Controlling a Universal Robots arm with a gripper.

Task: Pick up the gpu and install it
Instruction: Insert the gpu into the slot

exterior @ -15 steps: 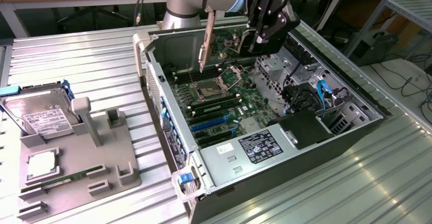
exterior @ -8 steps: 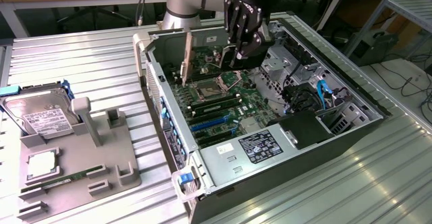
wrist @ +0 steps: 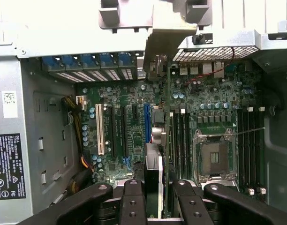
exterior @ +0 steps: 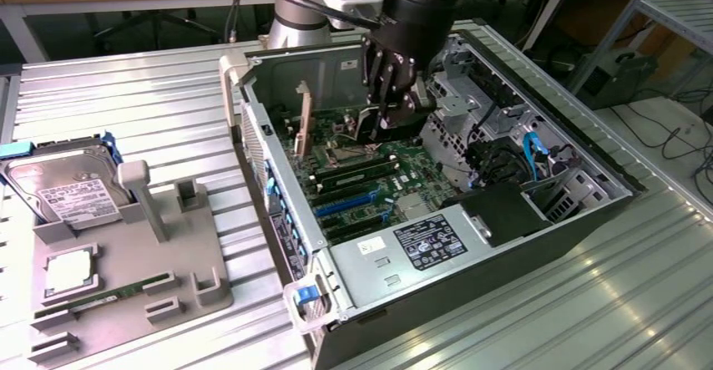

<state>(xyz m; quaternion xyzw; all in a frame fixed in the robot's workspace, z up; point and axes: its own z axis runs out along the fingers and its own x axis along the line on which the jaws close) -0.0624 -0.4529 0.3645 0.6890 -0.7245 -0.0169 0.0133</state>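
Exterior view: arm reaches straight down into the open computer case [exterior: 334, 261], gripper [exterior: 390, 107] low over the motherboard [exterior: 368, 178] near the rear wall; a hard drive [exterior: 62, 190] and memory stick [exterior: 100, 291] lie on the grey fixture tray [exterior: 123, 253] at the exterior view's left. Wrist view: gripper [wrist: 160, 199] fingers [wrist: 132, 204] are clamped on the gpu [wrist: 157, 173], held edge-on with its silver bracket [wrist: 164, 40] by the rear slot covers [wrist: 89, 63], above the expansion slots [wrist: 147, 122] beside the CPU socket [wrist: 214, 159].
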